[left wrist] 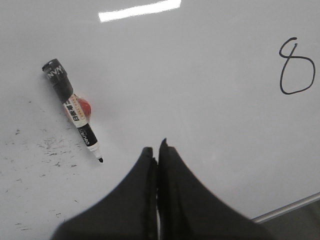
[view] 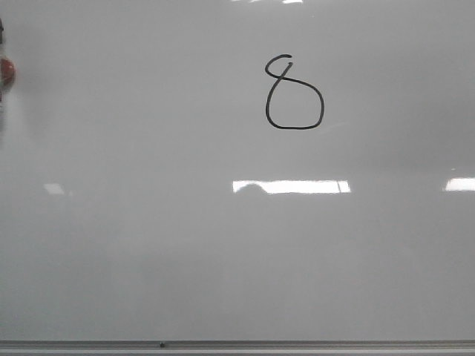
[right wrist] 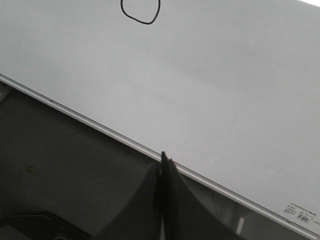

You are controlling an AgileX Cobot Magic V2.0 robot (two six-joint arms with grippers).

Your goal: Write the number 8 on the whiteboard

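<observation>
A thin black number 8 (view: 294,93) is drawn on the glossy pale whiteboard (view: 185,252), upper middle in the front view. It also shows in the left wrist view (left wrist: 296,66), and its lower loop (right wrist: 140,11) shows in the right wrist view. A black marker (left wrist: 74,110) lies uncapped on the board, apart from my left gripper (left wrist: 157,148), which is shut and empty. My right gripper (right wrist: 163,159) is shut and empty, over the board's metal edge strip (right wrist: 90,123). Neither gripper shows in the front view.
A small red round object (left wrist: 83,106) lies beside the marker; it shows at the front view's left edge (view: 6,71). Dark smudges (left wrist: 50,147) speckle the board near the marker. A dark surface (right wrist: 60,165) lies beyond the board's edge. Bright light reflections (view: 291,186) cross the board.
</observation>
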